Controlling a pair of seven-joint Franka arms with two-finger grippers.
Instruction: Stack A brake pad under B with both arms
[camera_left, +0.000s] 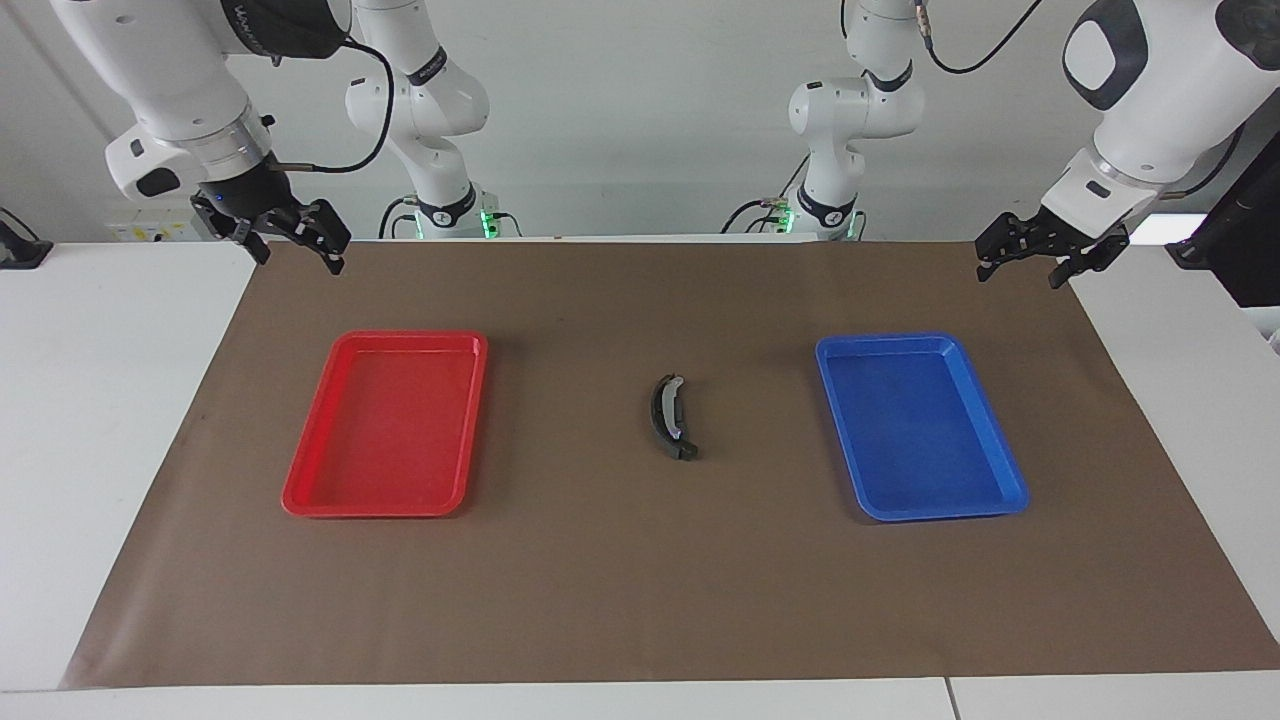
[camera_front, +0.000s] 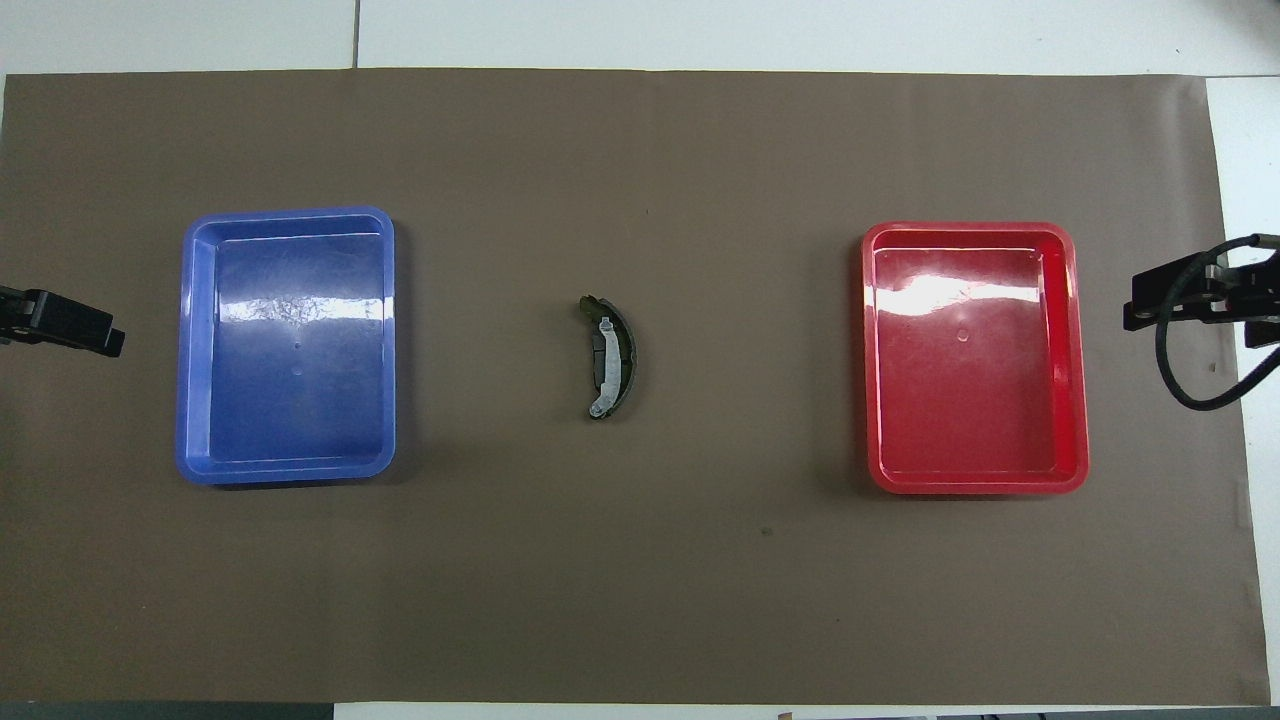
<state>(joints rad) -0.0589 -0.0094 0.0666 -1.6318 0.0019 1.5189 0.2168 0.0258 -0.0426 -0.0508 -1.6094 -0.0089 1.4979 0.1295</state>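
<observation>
B (camera_left: 664, 410), the long black crescent with silvery ends, lies on the brown mat midway between the two trays; it also shows in the overhead view (camera_front: 608, 358). A dark grey bit (camera_left: 685, 452) sticks out from under its end farther from the robots. This looks like the A brake pad lying beneath it, mostly hidden. My left gripper (camera_left: 1020, 272) hangs open and empty over the mat's edge at the left arm's end, apart from the pieces. My right gripper (camera_left: 297, 258) hangs open and empty over the mat's edge at the right arm's end.
An empty blue tray (camera_left: 1008, 470) lies toward the left arm's end, and an empty red tray (camera_left: 300, 480) toward the right arm's end. The brown mat (camera_left: 640, 600) covers most of the white table. A black cable loops at the right wrist (camera_front: 1190, 380).
</observation>
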